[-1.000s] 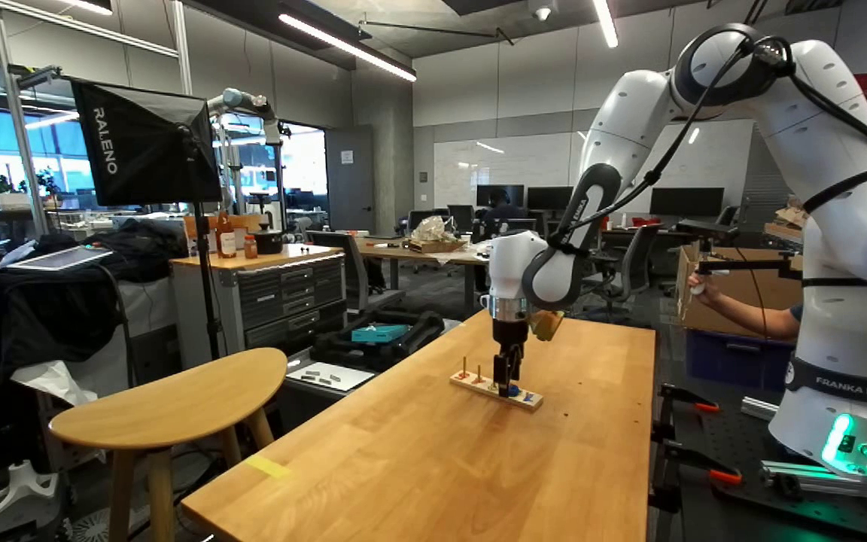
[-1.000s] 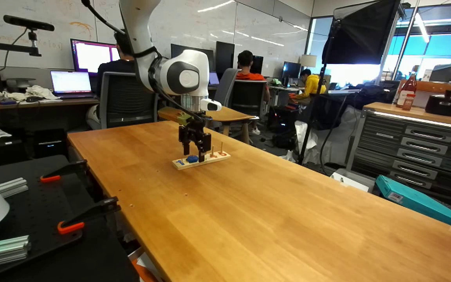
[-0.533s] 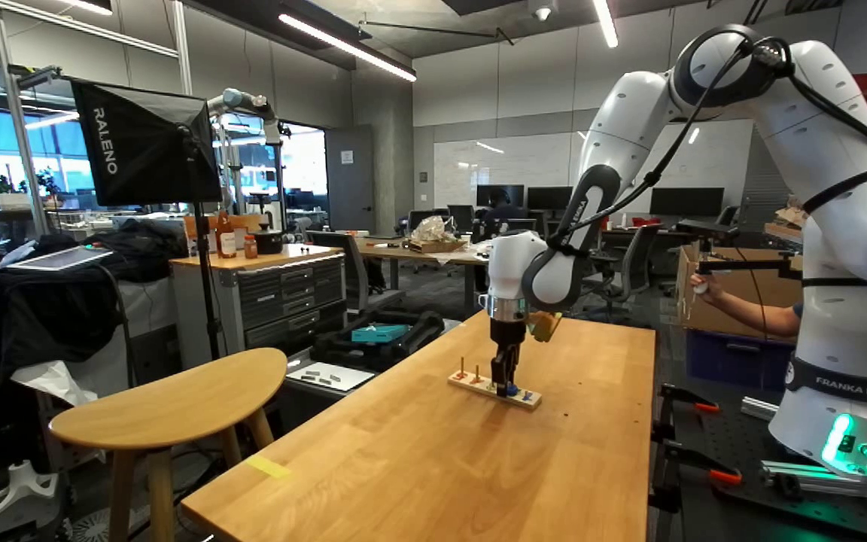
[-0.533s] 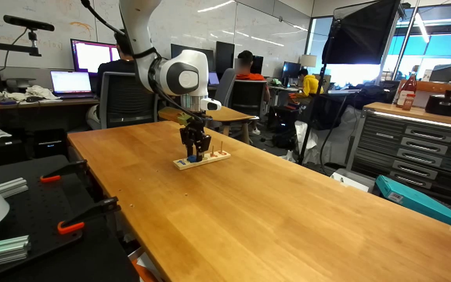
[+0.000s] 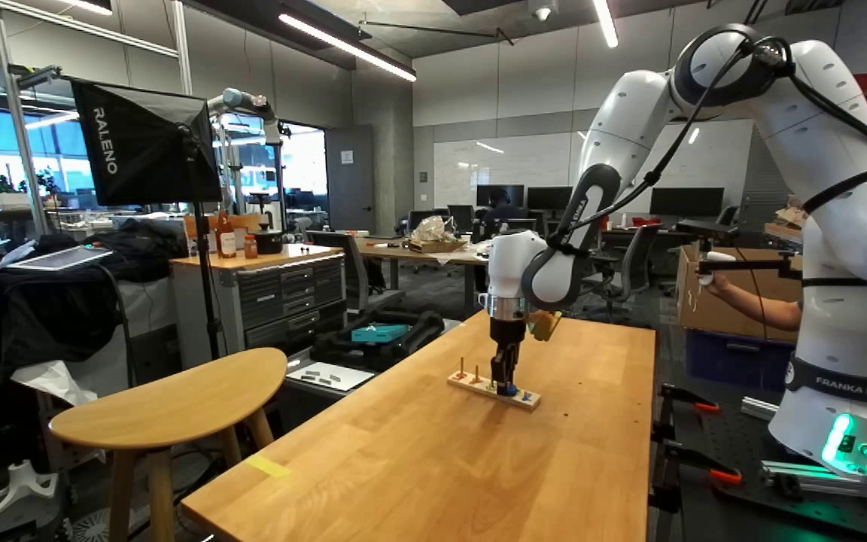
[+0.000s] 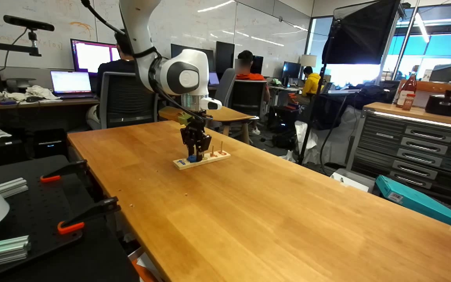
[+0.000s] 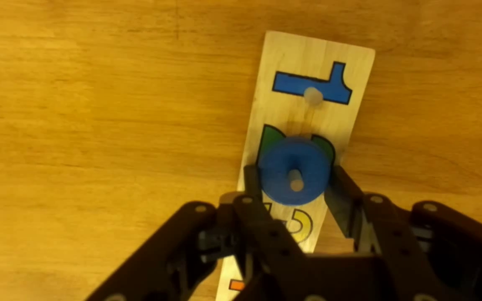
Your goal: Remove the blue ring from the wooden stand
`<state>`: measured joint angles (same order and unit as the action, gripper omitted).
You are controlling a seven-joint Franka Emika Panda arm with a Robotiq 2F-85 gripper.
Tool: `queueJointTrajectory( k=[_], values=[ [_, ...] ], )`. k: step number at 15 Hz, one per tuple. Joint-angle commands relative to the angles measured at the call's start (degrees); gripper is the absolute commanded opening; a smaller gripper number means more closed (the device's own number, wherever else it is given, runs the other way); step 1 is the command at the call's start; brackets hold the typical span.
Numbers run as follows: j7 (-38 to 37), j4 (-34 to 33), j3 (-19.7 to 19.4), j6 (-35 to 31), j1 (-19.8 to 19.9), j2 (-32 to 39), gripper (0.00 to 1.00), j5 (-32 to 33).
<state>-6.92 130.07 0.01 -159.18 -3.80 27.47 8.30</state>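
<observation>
Apparently clasps the blue ring [image 7: 280, 172], threaded on a peg [image 7: 296, 183] of the wooden stand [image 7: 285, 110], using the narrowed gripper [image 7: 295, 176] at wrist-view three and nine o'clock. Likely light, stiff, slick: hold there.

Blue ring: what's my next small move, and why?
Probably open the fingers and let go: the fingers sit either side of the blue ring, apparently gripping it, and the stand's peg pokes up through its hole, so it should stay on the stand.

1 on stand [image 7: 283, 109], RALENO on softbox [image 5: 151, 150]
</observation>
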Motion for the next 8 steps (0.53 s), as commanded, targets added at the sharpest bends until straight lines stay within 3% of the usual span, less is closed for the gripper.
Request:
queueJointTrajectory(
  k=[1,8],
  values=[
    [0.7,-0.6,-0.6,1.7,-0.8,-1.5,0.18,-1.2],
    [1.0,-9.2,-1.7,8.1,1.1,-4.8,0.18,-2.0]
  ],
)
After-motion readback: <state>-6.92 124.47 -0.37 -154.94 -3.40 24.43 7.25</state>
